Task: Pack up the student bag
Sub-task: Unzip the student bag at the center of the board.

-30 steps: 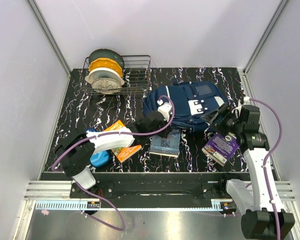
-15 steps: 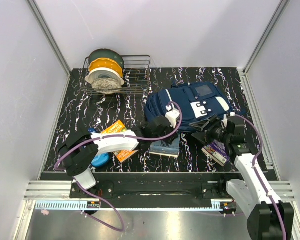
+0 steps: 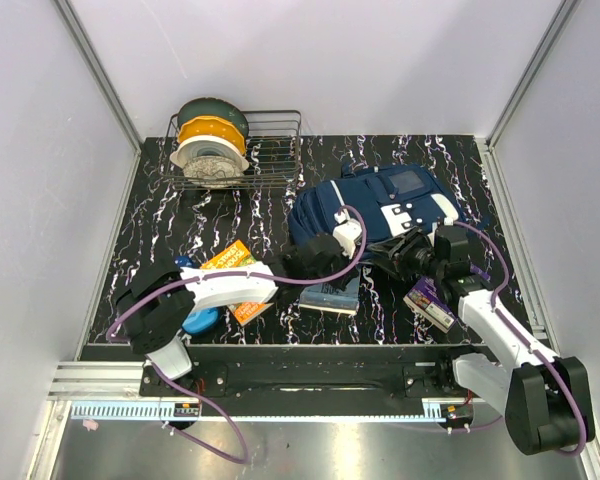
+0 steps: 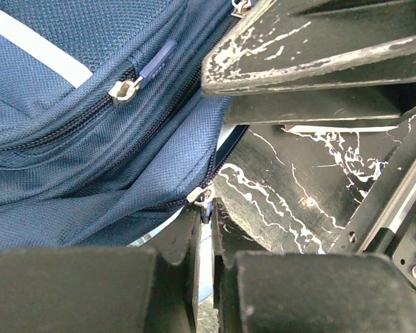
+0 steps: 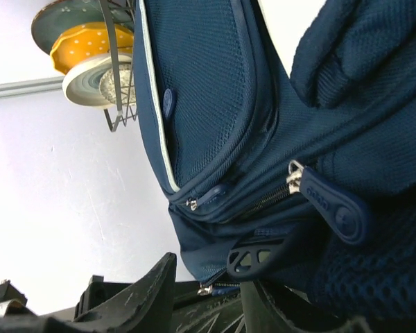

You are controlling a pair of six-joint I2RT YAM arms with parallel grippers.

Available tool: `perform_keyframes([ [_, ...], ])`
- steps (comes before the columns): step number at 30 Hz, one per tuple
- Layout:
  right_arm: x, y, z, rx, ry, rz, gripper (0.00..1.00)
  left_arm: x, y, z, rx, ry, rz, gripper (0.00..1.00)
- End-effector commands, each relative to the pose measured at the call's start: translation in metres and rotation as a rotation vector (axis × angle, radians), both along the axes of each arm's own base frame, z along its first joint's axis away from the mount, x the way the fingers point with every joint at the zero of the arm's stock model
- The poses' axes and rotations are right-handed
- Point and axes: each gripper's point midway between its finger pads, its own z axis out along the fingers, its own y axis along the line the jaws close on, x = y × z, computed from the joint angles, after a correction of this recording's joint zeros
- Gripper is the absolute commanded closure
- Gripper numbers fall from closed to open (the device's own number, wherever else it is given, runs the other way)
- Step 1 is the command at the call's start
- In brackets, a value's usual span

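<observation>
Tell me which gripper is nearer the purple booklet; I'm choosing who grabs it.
Right. The right gripper sits at the student bag's near edge, just beyond the purple booklet; the left gripper is farther left along that edge.

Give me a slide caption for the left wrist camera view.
Left gripper pinching a silver zipper pull on the navy blue fabric backpack.

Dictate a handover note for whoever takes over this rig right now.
Left gripper: fingers shut on a small metal zipper pull of the large navy blue fabric backpack.
Right gripper: fingers apart at the backpack's near edge, no clear grip.
Done: nothing visibly packed.
Left: probably open the bag, then load the blue book, purple book and orange flat book lying on the table beside it.
</observation>
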Motion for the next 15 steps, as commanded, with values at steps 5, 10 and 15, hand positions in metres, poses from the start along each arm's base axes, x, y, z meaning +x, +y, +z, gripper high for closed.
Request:
perform_keyframes([
  [5, 0.022, 0.0, 0.003, -0.078, -0.086, -0.022, 0.47, -0.013, -0.027, 0.088, -0.222, -0.159, -0.103, 1.0],
  [10, 0.023, 0.0, -0.002, -0.114, -0.087, -0.013, 0.74, -0.019, -0.03, 0.091, -0.227, -0.165, -0.137, 1.0],
  [15, 0.024, -0.014, -0.001, -0.226, -0.107, -0.041, 1.0, -0.023, -0.028, 0.097, -0.227, -0.185, -0.155, 1.0],
])
